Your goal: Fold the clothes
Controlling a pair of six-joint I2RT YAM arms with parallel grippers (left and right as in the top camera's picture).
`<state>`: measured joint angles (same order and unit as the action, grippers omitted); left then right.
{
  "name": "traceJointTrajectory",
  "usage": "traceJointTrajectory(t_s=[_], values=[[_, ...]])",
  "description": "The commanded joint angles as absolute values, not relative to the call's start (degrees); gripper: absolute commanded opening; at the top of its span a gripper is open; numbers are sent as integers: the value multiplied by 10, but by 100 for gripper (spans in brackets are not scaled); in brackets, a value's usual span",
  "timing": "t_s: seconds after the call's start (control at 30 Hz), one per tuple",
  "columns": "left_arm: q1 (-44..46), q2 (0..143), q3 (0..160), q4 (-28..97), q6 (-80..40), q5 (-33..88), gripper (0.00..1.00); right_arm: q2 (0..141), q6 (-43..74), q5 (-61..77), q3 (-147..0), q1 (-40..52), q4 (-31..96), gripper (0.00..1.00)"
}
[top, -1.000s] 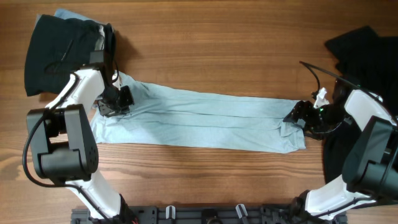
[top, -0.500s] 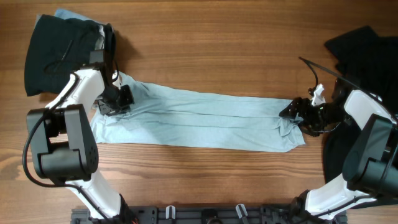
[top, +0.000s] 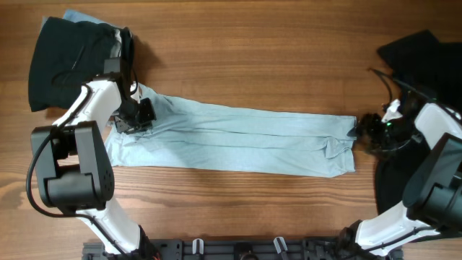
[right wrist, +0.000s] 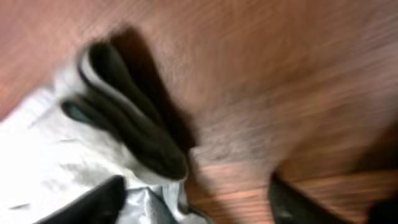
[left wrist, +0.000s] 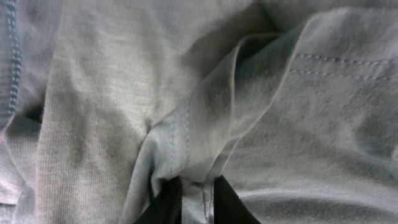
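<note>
Wood-grain table (top: 253, 58), brown, seen from above. Pale blue T-shirt (top: 238, 137) lies flat across the centre as one long narrow strip from 9 o'clock to 3 o'clock. Its 9 o'clock end sits slightly higher. Long creases run lengthwise, with a small pucker near the 3 o'clock end.

Left tool (top: 133, 119) is at the strip's 9 o'clock end, slightly open over a raised ridge of cloth. The left wrist view shows a stitched hem and fine knit between the slightly parted dark fingertips.

Right tool (top: 361, 130) is at the 3 o'clock end, just beside the shirt edge. The right wrist view is blurred, but the fingers look apart, with bare wood between them and the shirt edge at 8 o'clock.

Black garment (top: 68, 61) is bunched at 10 o'clock, under the left arm. Second black heap (top: 415, 54) is at 2 o'clock, by the right arm.
</note>
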<state>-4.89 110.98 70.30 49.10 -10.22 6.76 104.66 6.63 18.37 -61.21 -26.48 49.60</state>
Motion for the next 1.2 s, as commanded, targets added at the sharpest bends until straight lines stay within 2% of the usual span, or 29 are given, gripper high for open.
traceJointTrajectory(t_s=[0.0, 0.17, 0.27, 0.3, 0.33, 0.37, 0.4, 0.53, 0.6, 0.7, 0.97, 1.17], values=[[-47, 1107, 693, 485, -107, 60, 18, 1060, -10, 243, -617, -254, 498, 90], [-47, 1107, 693, 483, -108, 60, 19, 1071, -30, 256, -577, -217, 482, 90], [-47, 1107, 693, 483, -108, 60, 19, 1084, -7, 251, -549, -194, 454, 87], [-47, 1107, 693, 484, -108, 60, 19, 1086, 7, 241, -546, -190, 446, 77], [-47, 1107, 693, 484, -107, 60, 19, 1089, 23, 226, -546, -189, 439, 61], [-47, 1107, 693, 484, -107, 60, 19, 1089, 42, 213, -547, -190, 435, 50], [-47, 1107, 693, 484, -107, 60, 19, 1089, 51, 205, -549, -192, 435, 41], [-47, 1107, 693, 484, -107, 60, 19, 1087, 51, 206, -561, -209, 443, 17], [-47, 1107, 693, 484, -107, 60, 19, 1084, 45, 205, -579, -218, 456, 9], [-47, 1105, 703, 490, -107, 65, 21, 1070, 44, 205, -616, -229, 488, 4], [-47, 1057, 790, 558, -94, 142, 43, 1049, 30, 194, -660, -227, 530, 4], [-47, 993, 799, 564, -93, 157, 50, 1049, 51, 173, -685, -245, 510, 4]])
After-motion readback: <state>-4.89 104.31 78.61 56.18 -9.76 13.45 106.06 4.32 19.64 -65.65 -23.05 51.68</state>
